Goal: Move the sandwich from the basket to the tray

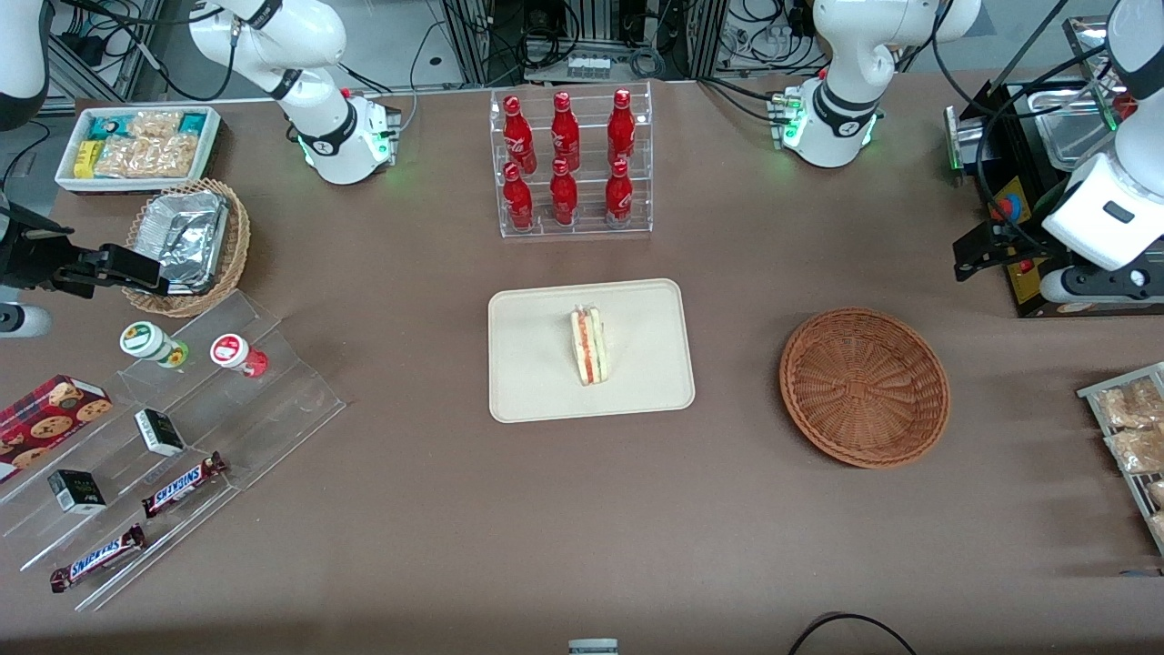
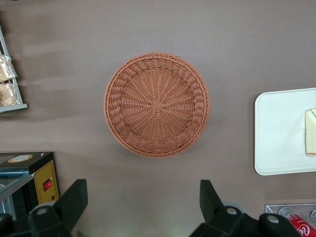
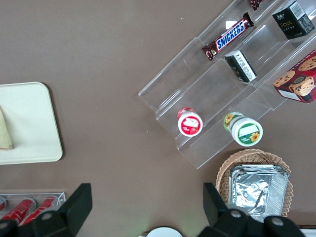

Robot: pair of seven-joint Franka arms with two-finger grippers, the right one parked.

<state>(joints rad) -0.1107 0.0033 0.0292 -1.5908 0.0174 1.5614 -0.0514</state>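
The sandwich (image 1: 587, 346), a pale wedge with a red and green filling stripe, lies near the middle of the cream tray (image 1: 637, 382). In the left wrist view only the sandwich's edge (image 2: 311, 132) shows on the tray (image 2: 281, 133). The reddish-brown wicker basket (image 1: 864, 387) sits empty on the table beside the tray, toward the working arm's end. My gripper (image 1: 978, 250) hangs above the table, farther from the front camera than the basket and apart from it. The wrist view shows the gripper (image 2: 142, 186) open with nothing between its fingers, looking down at the basket (image 2: 157, 104).
A clear rack of red bottles (image 1: 571, 164) stands farther from the front camera than the tray. A black machine (image 1: 1028, 182) and a wire rack of snack packets (image 1: 1128, 428) sit at the working arm's end. A tan basket with foil container (image 1: 186, 241) lies toward the parked arm's end.
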